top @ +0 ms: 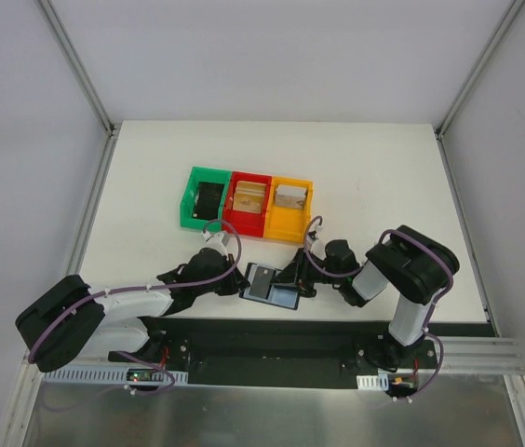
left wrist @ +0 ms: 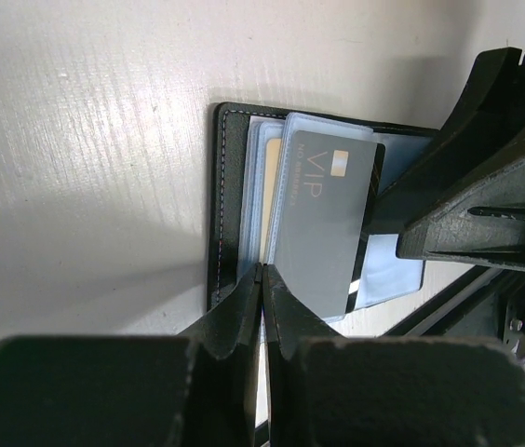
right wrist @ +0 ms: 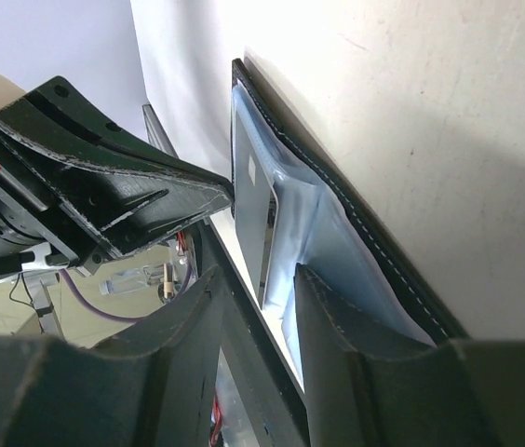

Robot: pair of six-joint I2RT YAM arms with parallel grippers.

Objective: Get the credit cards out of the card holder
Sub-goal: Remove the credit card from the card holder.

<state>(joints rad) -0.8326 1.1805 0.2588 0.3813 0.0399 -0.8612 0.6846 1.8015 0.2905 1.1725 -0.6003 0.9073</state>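
White tabletop [top: 383,168] fills an enclosure with pale grey walls; two arms reach over it from the near edge, the left arm [top: 123,312] stretching toward the middle and the right arm [top: 416,279] folded back toward it, so that they meet at the centre front; beyond them three plastic bins stand touching in a row, a green bin [top: 197,222], a red bin [top: 244,224] and an orange bin [top: 286,234], the green one holding something dark, the other two something flat and tan, too small to identify; the card holder [top: 272,289], a black wallet, lies open and flat on the tabletop near the front edge, between the two arms and apart from the bins, its clear grey-blue sleeves fanned out; a grey credit card [left wrist: 323,223] printed VIP lies among the sleeves, and whether it sits inside one cannot be told; a tan-gold credit card [left wrist: 268,200] shows as a narrow strip behind a sleeve beside it; the left fingers [left wrist: 230,317] are clenched together with nothing visible between them, their tips resting at the card holder's edge; the right fingers [right wrist: 346,335] stand parted over the middle of the card holder, released, with a sleeve and the grey card's edge showing in the gap.
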